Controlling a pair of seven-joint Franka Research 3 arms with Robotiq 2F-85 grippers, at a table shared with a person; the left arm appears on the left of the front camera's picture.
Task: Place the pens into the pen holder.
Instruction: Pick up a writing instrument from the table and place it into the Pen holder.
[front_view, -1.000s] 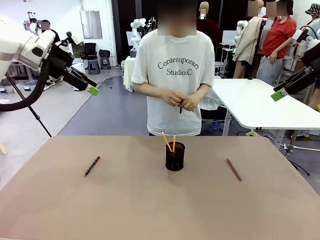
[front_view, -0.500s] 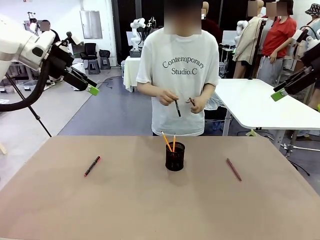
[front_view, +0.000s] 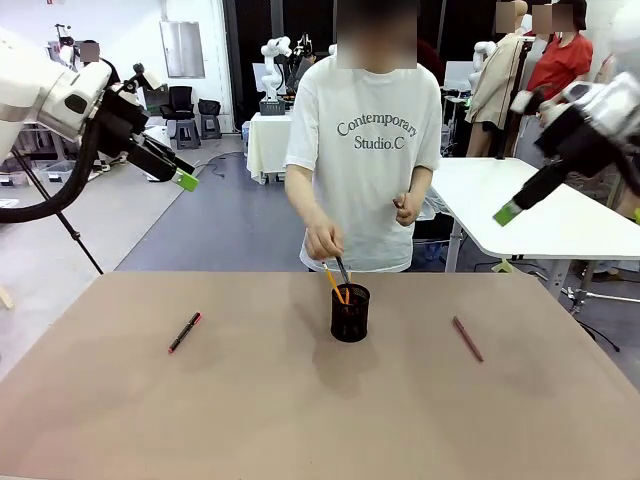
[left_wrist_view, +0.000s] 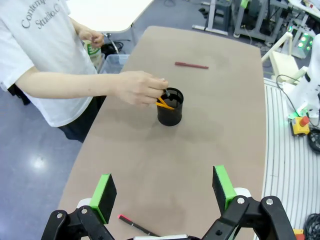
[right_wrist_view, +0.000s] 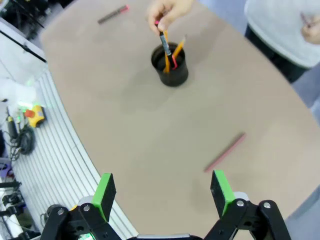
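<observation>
The black mesh pen holder (front_view: 350, 314) (left_wrist_view: 170, 107) (right_wrist_view: 170, 66) stands mid-table with yellow-orange pencils (front_view: 335, 285) in it. A person's hand (front_view: 324, 242) (right_wrist_view: 165, 10) lowers a black pen (right_wrist_view: 165, 44) into it. Another black pen with a red end (front_view: 184, 332) (left_wrist_view: 137, 226) (right_wrist_view: 112, 14) lies on the table's left. On the right lies a reddish-brown pencil (front_view: 467, 339) (left_wrist_view: 191, 65) (right_wrist_view: 224, 152). My left gripper (front_view: 183, 180) (left_wrist_view: 163, 187) hangs open, high at the left. High at the right, my right gripper (front_view: 507, 213) (right_wrist_view: 162, 190) is open and holds nothing.
The person stands at the table's far edge behind the holder, the other hand (front_view: 405, 210) held at the chest. A white table (front_view: 540, 225) stands behind at the right. Brown tabletop (front_view: 300, 410) spreads bare in front of the holder.
The person's hand came down from the chest to the holder with a black pen. My right gripper swung left and lower toward the table. The left arm stayed still.
</observation>
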